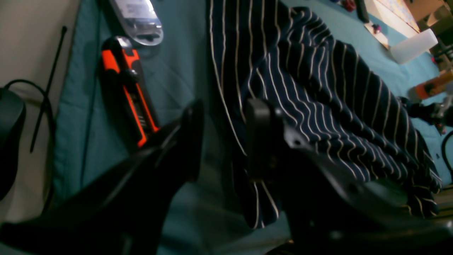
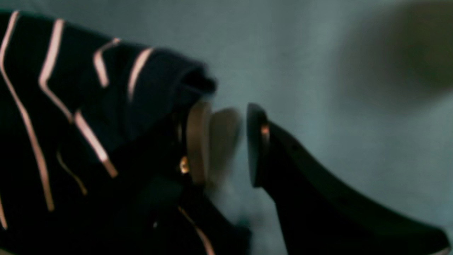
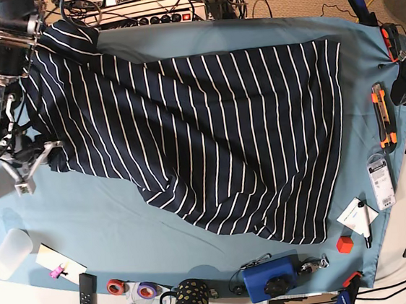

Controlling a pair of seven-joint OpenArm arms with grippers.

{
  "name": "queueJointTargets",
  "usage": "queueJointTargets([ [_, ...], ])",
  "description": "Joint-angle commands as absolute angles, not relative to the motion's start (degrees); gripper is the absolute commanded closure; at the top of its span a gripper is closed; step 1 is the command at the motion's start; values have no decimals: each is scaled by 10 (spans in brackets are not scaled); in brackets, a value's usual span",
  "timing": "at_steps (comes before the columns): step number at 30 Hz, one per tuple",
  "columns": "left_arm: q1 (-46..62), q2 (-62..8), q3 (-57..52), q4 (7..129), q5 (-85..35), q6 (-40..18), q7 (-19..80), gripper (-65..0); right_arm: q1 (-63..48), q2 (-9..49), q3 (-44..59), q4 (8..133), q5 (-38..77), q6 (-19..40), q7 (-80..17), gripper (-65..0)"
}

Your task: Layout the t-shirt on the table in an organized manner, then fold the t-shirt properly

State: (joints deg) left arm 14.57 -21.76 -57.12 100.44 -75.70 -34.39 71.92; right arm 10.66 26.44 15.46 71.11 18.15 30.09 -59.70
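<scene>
no writing can be read on anything here. the t-shirt point(image 3: 201, 137) is soft navy knit with thin white stripes, spread wide but skewed across the table point(image 3: 109, 227), which is draped in smooth teal cloth; its lower edge runs on a slant and the fabric rumples near the top left of the base view. the right gripper point(image 2: 221, 141) sits at that rumpled edge with its glossy black curved fingers apart, bare cloth between them, the shirt bunched against one finger. the left gripper point(image 1: 223, 138) hovers well above the opposite hem, its matte black fingers also apart, holding nothing. an orange-and-black knife point(image 1: 127, 92) and a clear plastic pack point(image 1: 139, 19) lie just beside that hem.
</scene>
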Motion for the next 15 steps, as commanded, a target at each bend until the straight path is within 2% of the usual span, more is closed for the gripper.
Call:
queueJointTargets([
  [1, 144, -230, -575, 1012, -772, -346, 705, -211, 121, 269, 158, 710, 186, 309, -592, -176],
  [5, 143, -230, -575, 1012, -774, -346, 704, -211, 122, 249, 138, 701, 186, 315, -593, -169],
  [9, 143, -230, -575, 1012, -780, -346, 705, -211, 123, 246, 85, 701, 186, 306, -594, 0],
  [11, 143, -230, -575, 1012, -780, -346, 705, -211, 123, 246, 62, 707, 186, 285, -594, 0],
  [15, 143, -230, -575, 1012, -780, -346, 705, -211, 122, 244, 37, 753, 184, 283, -599, 0],
])
